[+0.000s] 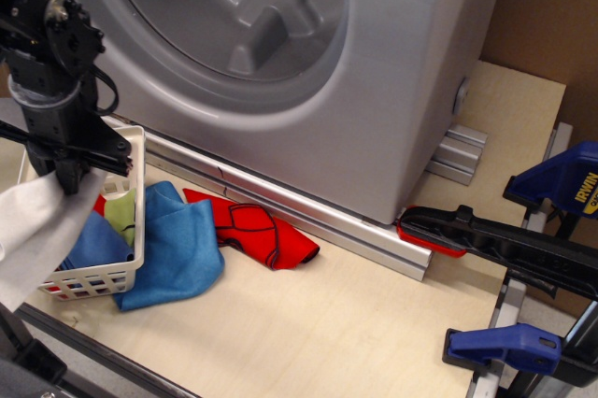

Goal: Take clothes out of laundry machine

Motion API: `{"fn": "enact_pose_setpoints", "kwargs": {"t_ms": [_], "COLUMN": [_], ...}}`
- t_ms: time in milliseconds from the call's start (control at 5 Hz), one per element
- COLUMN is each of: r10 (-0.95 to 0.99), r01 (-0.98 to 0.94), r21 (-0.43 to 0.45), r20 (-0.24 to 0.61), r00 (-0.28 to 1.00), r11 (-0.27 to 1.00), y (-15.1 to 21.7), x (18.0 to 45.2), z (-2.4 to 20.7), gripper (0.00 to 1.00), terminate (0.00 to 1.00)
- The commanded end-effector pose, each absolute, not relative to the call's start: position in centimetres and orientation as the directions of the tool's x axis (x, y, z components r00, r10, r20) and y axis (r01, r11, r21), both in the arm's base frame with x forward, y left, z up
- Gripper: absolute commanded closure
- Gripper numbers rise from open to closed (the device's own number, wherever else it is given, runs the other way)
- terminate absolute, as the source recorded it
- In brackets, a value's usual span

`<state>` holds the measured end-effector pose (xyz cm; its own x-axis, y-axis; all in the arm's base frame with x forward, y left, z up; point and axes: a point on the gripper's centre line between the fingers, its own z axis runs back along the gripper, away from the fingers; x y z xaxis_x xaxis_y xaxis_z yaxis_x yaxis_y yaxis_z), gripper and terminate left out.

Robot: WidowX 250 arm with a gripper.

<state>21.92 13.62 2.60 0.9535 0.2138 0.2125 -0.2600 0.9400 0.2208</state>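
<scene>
The pale grey-white cloth [33,225] hangs from my gripper [70,177] at the far left, draped over the left part of the white slotted basket [121,272]. The gripper is shut on the cloth's top edge, its black arm reaching down from the upper left. The light-grey laundry machine [392,90] fills the top of the view, and its round drum opening [234,15] with moulded ridges shows no cloth inside. The gripper is outside the drum, below and left of it.
A blue cloth [177,248] and a red cloth with black lines [252,230] lie on the wooden table [327,323] by the basket. Blue and green cloths sit in the basket. Black and blue clamps [523,248] stand at the right edge.
</scene>
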Motion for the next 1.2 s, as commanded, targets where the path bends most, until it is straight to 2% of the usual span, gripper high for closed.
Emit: {"fn": "enact_pose_setpoints", "kwargs": {"t_ms": [0, 400, 800, 1000], "r10": [0.273, 0.292, 0.29, 0.286], "r01": [-0.319, -0.339, -0.344, -0.349], "r21": [0.178, 0.141, 0.137, 0.156], "r20": [0.245, 0.275, 0.308, 0.323], "r00": [0.93, 0.916, 0.906, 0.902], "r11": [0.931, 0.93, 0.929, 0.924], "y": [16.6, 16.5, 16.0, 15.7], "x": [20.3, 21.6, 23.5, 24.2], "z": [0.6, 1.1, 3.7, 5.9], "gripper": [0.0, 0.0, 0.0, 0.0], "terminate": [0.0, 0.0, 0.0, 0.0]}}
